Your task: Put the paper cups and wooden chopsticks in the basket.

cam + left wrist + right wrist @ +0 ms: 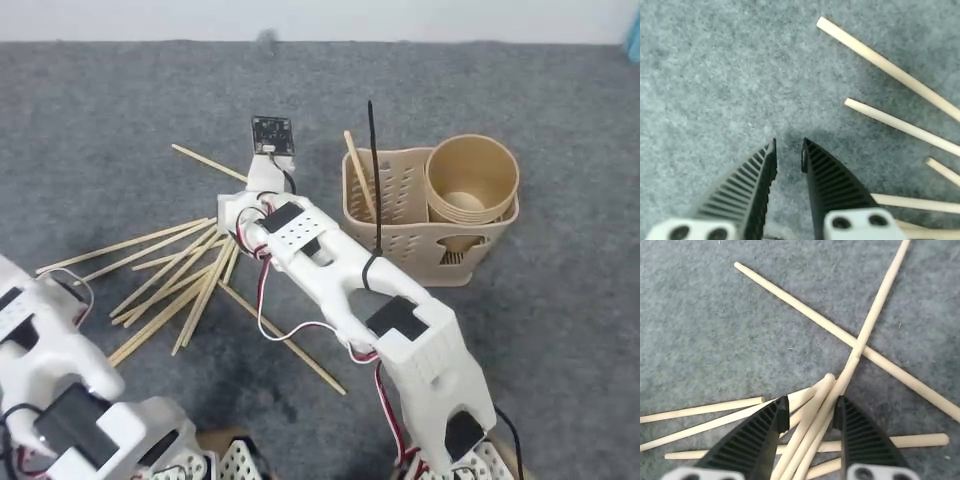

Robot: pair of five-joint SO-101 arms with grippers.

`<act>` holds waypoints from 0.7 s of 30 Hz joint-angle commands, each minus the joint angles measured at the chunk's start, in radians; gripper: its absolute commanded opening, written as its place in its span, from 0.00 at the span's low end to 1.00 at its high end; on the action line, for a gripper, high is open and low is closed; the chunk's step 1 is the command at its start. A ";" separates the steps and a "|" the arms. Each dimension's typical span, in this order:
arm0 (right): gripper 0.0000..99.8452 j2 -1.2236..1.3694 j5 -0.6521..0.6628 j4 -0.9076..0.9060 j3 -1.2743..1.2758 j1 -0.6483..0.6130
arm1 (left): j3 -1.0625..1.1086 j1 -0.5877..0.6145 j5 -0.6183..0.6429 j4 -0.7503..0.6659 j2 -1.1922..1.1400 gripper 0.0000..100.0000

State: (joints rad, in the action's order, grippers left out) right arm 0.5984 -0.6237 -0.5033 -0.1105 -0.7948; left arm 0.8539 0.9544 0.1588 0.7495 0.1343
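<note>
Over carpet (690,330), right hand (811,412) part-open astride chopsticks (872,315); left hand (789,150) narrowly open, empty.

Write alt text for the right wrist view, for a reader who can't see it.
The right gripper straddles a few wooden chopsticks lying on grey carpet. Beyond the gripper, one of them crosses another long chopstick, and more chopsticks lie alongside.
</note>
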 commanded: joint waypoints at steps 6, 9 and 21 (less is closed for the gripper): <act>0.02 -0.019 0.034 -0.007 -0.057 0.022 | -0.038 -0.003 0.009 -0.017 0.008 0.08; 0.02 -0.019 0.041 -0.008 -0.057 0.022 | -0.036 -0.003 0.008 -0.017 0.008 0.08; 0.06 -0.030 0.043 -0.031 -0.058 0.022 | -0.036 -0.005 0.008 -0.017 0.008 0.08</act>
State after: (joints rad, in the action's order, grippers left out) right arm 0.5999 -0.6007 -0.5217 -0.1105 -0.7948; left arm 0.8539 0.9544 0.1588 0.7495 0.1343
